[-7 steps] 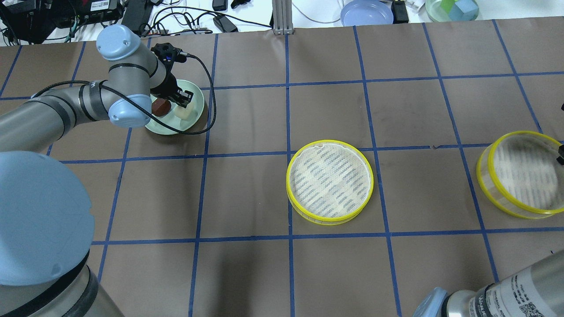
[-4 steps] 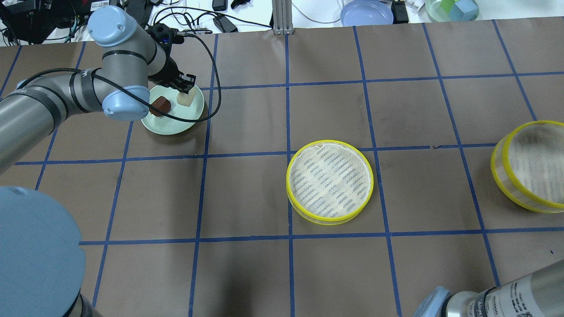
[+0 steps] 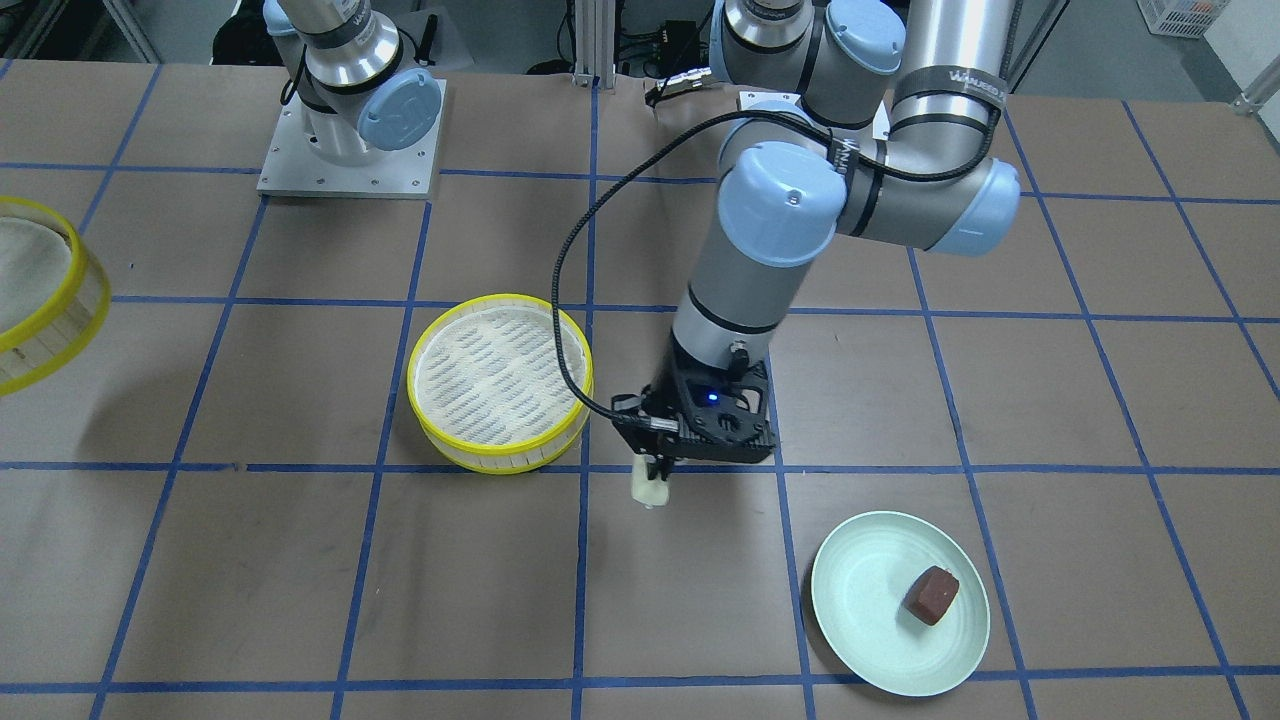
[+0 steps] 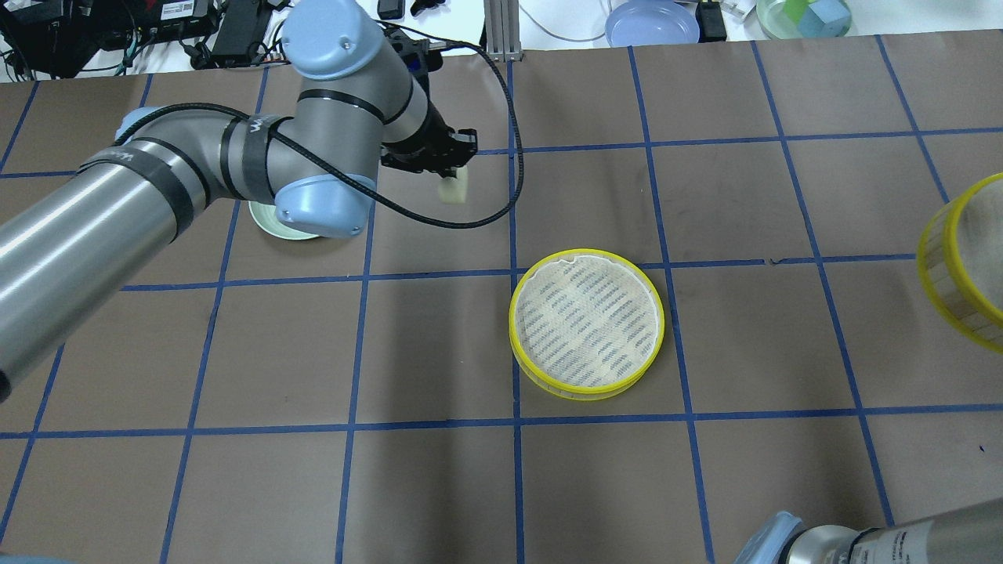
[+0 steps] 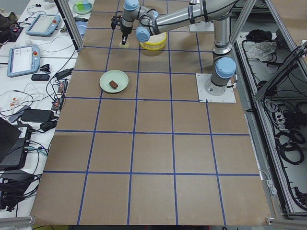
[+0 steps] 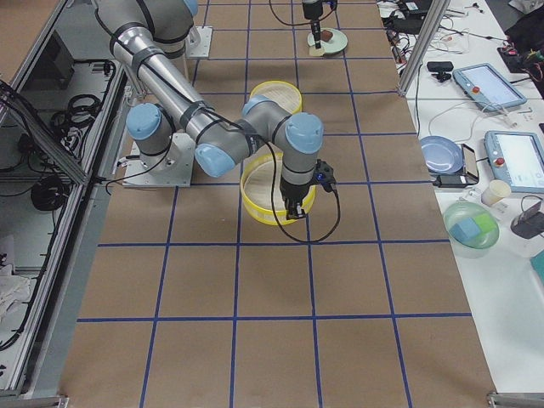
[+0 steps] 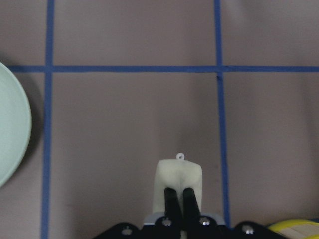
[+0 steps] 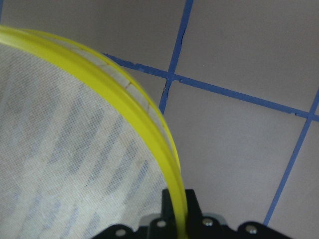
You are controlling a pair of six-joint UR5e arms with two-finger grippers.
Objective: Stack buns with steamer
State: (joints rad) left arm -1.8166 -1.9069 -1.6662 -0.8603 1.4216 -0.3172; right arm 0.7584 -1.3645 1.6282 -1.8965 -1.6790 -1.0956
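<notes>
Overhead exterior: left fingers (image 7: pixel 171 200) pinch cream bun (image 4: pixel 454 190) upper-centre, carrying; next, lower into centre steamer (image 4: pixel 586 323); right fingers (image 8: pixel 192 204) clamp second steamer (image 8: pixel 60 149).

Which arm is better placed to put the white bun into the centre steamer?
Left: the left gripper holds the white bun beside the centre steamer; the right gripper is clamped on the rim of the other steamer, farther off.
</notes>
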